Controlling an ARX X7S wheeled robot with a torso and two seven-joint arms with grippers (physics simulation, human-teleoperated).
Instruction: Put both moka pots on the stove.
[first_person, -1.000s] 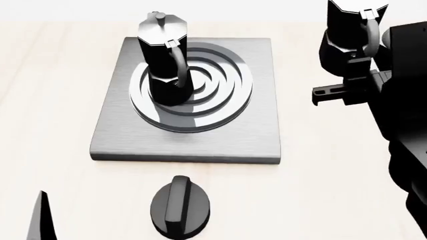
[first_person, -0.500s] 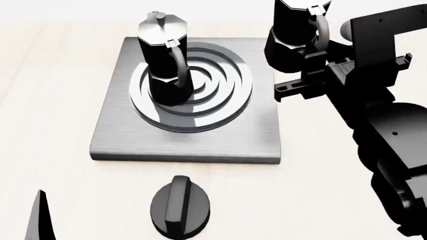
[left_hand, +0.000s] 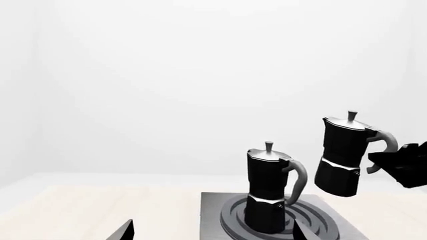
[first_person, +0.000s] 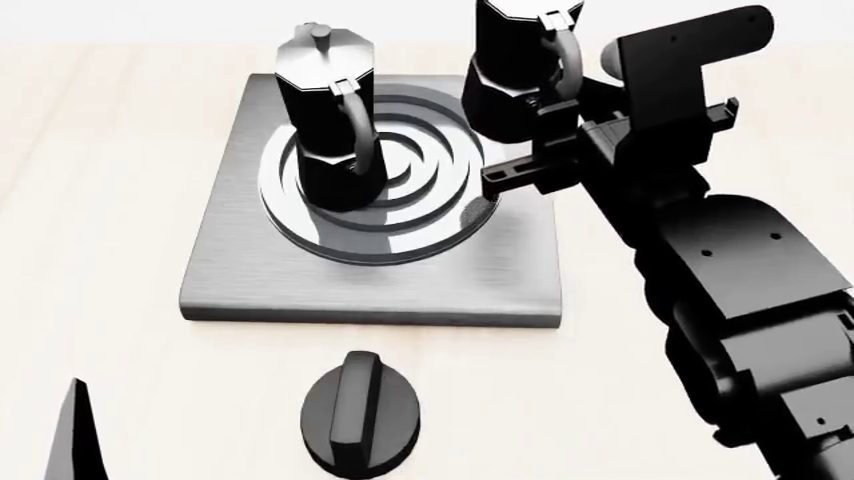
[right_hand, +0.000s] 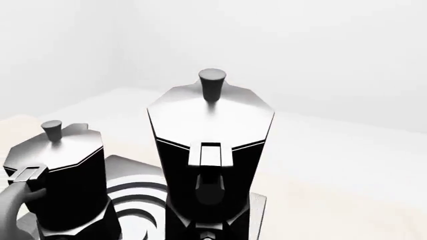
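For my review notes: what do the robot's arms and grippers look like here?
The right arm is glossy black, built of rounded, bulbous segments ending in a blocky, angular black right gripper. No cables, markings or sleeves show. Of the left gripper only thin, pointed black fingertips appear.

Bright, even, sharp renders; soft glare on the stove, faint shadows.

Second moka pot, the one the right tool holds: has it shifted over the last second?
Yes. The carried moka pot has moved toward the robot's left in the head view, from beyond the stove edge to over its far right corner.
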